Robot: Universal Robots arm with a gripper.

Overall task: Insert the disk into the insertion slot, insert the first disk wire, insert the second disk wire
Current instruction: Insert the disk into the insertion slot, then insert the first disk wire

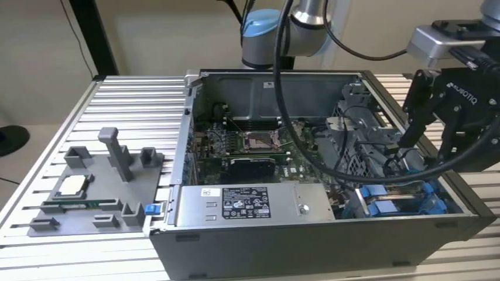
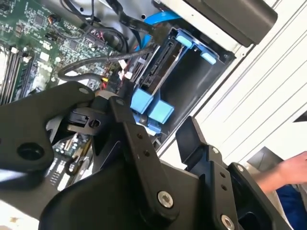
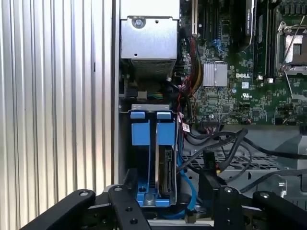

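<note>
disk (image 3: pixel 165 165) is standing on edge in the insertion slot (image 3: pixel 148 108), at the computer case's (image 1: pixel 312 240) near corner toward the exterior view's right, its blue carrier (image 3: pixel 166 133) clipping round dull silver metal. gripper (image 3: pixel 168 178) is hovering just above, fingers spread wide, holding nothing, its links leaving both the disk's ends in view. black cables (image 3: pixel 225 143) are crowding alongside, connections unclear.

This looks like a robotics lab or test bench. A robot arm (image 1: pixel 270 35) stands behind a ribbed aluminium-profile table (image 1: pixel 133 99). On the table sit an open computer case (image 1: pixel 312 240), its motherboard (image 1: pixel 234 149) bare, and a grey tray of fixtures (image 1: pixel 102 193).
</note>
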